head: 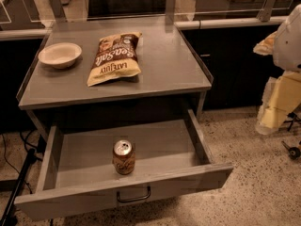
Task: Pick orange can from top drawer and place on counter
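Observation:
The orange can (123,157) stands upright in the open top drawer (160,147), near the middle of its front wall, silver top and pull tab up. The drawer is pulled out, and its dark handle (134,195) is on the front panel. The counter (164,65) lies above and behind the drawer. My gripper (272,117) hangs on the pale arm at the right edge of the view, beyond the counter's right side. It is well away from the can and nothing shows in it.
A brown-and-yellow chip bag (114,57) lies in the middle of the counter. A white bowl (59,54) sits at its left. Dark cabinets and a rail stand behind. Speckled floor lies to the right, and cables and a dark pole are at the lower left.

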You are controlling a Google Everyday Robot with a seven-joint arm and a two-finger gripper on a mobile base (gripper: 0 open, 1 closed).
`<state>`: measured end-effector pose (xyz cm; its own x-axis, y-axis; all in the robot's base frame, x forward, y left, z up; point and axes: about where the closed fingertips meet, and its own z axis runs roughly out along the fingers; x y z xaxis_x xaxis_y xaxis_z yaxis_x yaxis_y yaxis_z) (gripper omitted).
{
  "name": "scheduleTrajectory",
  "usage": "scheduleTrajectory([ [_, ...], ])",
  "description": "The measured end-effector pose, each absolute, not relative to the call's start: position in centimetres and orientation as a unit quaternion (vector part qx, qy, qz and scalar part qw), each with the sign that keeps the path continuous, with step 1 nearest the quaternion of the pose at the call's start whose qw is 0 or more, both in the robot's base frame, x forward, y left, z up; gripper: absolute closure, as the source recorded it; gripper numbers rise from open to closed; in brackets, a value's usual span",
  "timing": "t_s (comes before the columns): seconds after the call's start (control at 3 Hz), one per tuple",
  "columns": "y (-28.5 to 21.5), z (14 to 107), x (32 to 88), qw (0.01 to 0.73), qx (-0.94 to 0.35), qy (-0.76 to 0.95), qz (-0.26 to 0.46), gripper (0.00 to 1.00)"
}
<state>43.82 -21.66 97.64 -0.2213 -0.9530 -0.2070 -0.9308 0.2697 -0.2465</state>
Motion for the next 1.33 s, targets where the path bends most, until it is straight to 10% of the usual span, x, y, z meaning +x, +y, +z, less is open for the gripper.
scheduleTrajectory([
  [1.33,-18.0,94.6,44.7,0.203,-0.625,0.754,0.023,0.0],
])
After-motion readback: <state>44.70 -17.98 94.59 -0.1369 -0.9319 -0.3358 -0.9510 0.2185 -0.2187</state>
